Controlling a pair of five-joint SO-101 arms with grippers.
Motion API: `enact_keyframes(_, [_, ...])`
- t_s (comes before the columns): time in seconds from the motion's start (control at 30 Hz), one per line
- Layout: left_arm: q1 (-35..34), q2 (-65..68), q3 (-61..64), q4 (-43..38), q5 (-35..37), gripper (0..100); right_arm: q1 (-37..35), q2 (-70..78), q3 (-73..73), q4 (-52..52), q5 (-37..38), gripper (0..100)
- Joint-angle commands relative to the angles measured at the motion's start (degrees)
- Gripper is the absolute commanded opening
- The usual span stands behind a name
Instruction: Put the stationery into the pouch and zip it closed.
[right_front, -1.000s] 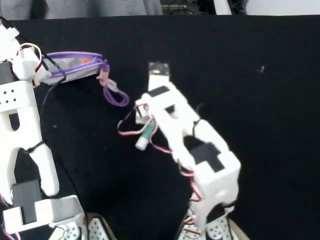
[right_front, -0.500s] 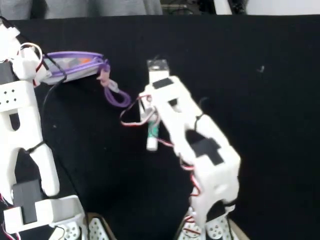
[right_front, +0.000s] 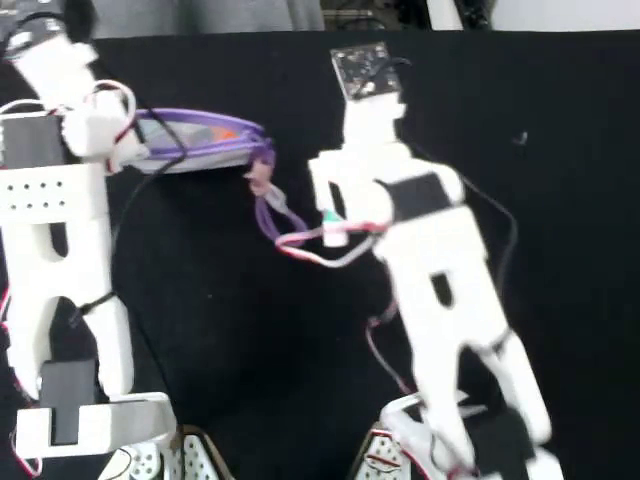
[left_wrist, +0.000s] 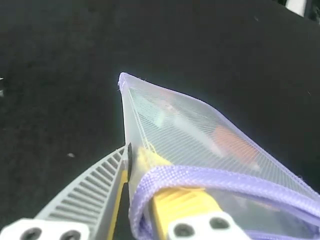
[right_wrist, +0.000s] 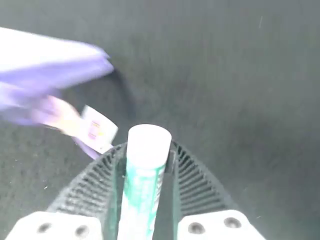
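Left wrist view, left gripper (left_wrist: 131, 167) clamped on pouch (left_wrist: 200, 130), orange item (left_wrist: 232, 142) inside, right gripper (right_wrist: 146, 149) holding tube (right_wrist: 142, 177)

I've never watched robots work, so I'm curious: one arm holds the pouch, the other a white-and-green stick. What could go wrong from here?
The right gripper holds the stick beside the pouch, near its dangling strap loop, so the stick might snag the loop or bump the purple rim. The left gripper pinches the pouch at one end only; a push could tug it loose or tilt it.
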Motion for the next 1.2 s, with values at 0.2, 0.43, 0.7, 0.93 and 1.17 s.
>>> enact_keyframes(0.2, [2.68,-0.53,-4.26,2.02,2.37,3,0.79,-25.89,9.98,-11.60,5.98,1.1])
enact_keyframes(0.43, [4.97,-0.44,-2.59,2.64,3.87,3,0.70,-41.63,31.87,-39.82,5.45,1.1])
enact_keyframes(0.7, [9.98,-0.44,0.04,2.46,3.69,3,-7.30,-50.86,45.14,-58.46,5.45,1.1])
enact_keyframes(0.93, [13.23,-0.44,0.13,2.46,3.69,3,-12.13,-51.74,51.82,-75.78,5.45,1.1])
enact_keyframes(1.17, [15.52,-0.44,0.13,2.46,3.69,3,-16.00,-51.56,59.38,-87.38,5.45,1.1])
